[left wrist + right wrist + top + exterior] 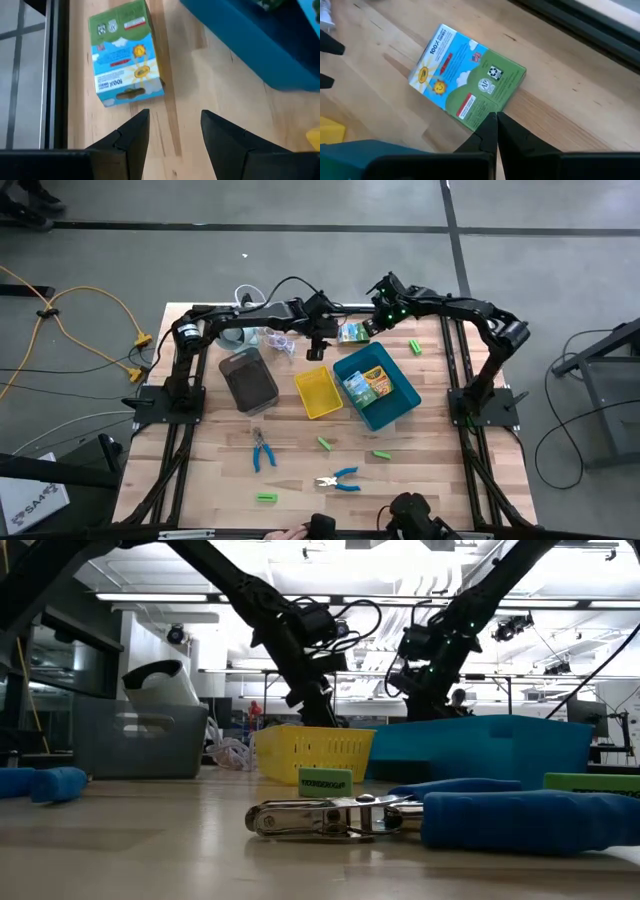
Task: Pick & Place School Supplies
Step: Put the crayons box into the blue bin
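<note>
A green and blue printed box (466, 81) is lying flat on the wooden table (570, 100). The right gripper (496, 131), its two dark fingers pressed together, is hovering just beside the box's green end. A blue tray (365, 149) is showing at the edge.

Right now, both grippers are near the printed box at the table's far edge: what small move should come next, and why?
Probably reopen the right gripper: its fingers are shut, just short of the printed box, which lies flat and ungripped. The left gripper hangs open nearby.
</note>
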Controlling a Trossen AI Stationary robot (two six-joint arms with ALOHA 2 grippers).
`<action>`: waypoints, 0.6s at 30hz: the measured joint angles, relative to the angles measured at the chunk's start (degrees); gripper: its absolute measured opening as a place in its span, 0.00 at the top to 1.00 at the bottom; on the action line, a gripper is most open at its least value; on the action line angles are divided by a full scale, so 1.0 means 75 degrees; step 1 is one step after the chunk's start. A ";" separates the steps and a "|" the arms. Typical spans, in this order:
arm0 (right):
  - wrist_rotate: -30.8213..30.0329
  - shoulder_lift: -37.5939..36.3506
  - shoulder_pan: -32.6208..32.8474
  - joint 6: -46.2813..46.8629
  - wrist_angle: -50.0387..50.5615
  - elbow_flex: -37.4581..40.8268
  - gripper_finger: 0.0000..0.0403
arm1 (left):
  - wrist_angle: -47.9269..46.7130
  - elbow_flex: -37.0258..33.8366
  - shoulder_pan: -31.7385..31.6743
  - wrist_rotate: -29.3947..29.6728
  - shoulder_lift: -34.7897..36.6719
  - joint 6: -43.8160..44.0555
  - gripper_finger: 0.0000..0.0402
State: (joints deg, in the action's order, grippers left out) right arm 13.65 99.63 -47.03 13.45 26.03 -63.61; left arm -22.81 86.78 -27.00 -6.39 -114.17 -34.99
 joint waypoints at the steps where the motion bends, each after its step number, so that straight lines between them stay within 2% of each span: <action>1: 0.0000 0.0031 0.0000 0.0000 -0.0031 0.0003 1.00 | -0.0024 0.0000 0.0027 0.0086 0.0000 0.0008 0.58; 6: -0.0259 0.0053 -0.0030 0.0032 -0.0171 0.0003 1.00 | -0.0020 0.0000 0.0174 0.0264 0.0000 -0.0042 0.58; 18: -0.0146 0.0277 -0.0294 0.0172 -0.0159 -0.0009 1.00 | -0.0012 0.0000 0.0215 0.0432 0.0003 -0.0212 0.58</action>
State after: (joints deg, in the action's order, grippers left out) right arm 12.56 101.70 -49.23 14.74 24.83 -63.68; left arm -22.90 86.78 -25.39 -3.15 -114.15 -36.58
